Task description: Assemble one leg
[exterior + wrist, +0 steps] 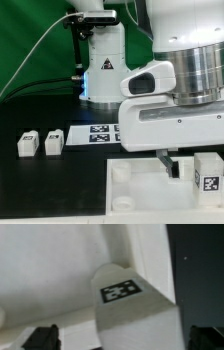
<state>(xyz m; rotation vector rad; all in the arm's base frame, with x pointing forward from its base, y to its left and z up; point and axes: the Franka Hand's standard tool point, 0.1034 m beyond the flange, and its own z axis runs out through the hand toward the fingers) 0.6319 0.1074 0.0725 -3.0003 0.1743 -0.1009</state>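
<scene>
We find the arm low over the large white square tabletop with round corner sockets (150, 180), which lies flat on the dark bench (40, 190) — a pose we judge suited to seating a leg into a socket from above. The small white plastic leg with a square black-and-white marker tag (128, 308) sits between the dark fingertips (42, 336) of the end effector (125, 336) in the wrist view, tag face toward the camera, its far end reaching toward the tabletop's edge. The fingers stand wide, one at either side of the leg; we cannot tell whether they press on it. In the exterior view the end effector (172, 165) hangs just beside a tagged white block (207, 172) at that view's right, likely the same leg. Two more white tagged blocks (40, 143) wait on the bench at the exterior view's left, well apart from the arm, near the marker board (98, 132) — spares kept clear of the work, we suppose.
</scene>
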